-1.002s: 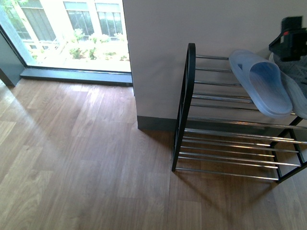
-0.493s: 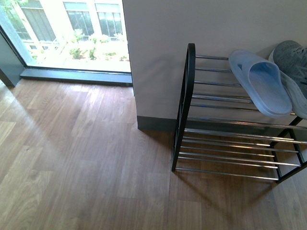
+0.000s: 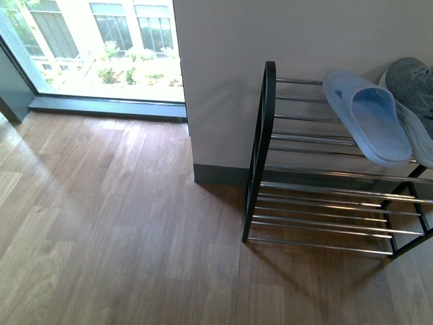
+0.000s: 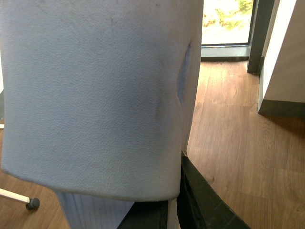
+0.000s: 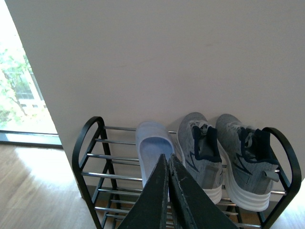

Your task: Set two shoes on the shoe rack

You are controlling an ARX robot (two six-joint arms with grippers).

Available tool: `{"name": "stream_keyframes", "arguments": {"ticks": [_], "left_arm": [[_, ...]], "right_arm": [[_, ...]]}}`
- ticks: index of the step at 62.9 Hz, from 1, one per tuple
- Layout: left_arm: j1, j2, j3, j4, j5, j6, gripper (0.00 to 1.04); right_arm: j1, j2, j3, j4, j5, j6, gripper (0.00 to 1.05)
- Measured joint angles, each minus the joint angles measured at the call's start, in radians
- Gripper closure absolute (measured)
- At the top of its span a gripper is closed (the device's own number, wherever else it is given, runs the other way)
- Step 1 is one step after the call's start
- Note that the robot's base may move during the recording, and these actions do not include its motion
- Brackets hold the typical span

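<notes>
Right pincer (image 5: 167, 164) closed and empty, left pincer hidden, one shoe (image 5: 224, 160) on shoe rack (image 5: 90, 138), the other still in left pincer

A pale blue slide slipper (image 3: 369, 118) lies at 2 o'clock in the front view, a sunlit window (image 3: 101, 47) at 11 o'clock, wooden floor (image 3: 122, 230) below.

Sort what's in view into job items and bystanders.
Job items: two grey sneakers, both on the top tier of the shoe rack; right tool, shut.

Bystanders: pale blue slipper on the same tier; another pale slipper filling the left wrist view.
</notes>
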Motion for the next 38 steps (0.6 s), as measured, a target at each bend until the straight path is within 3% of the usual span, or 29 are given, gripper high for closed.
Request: {"name": "stream_keyframes", "arguments": {"ticks": [38], "left_arm": [[0.0, 0.0, 0.0, 0.0, 0.0, 0.0, 1.03]], "right_arm": [[0.0, -0.24, -0.024, -0.188, 0.002, 0.0, 1.03]]}}
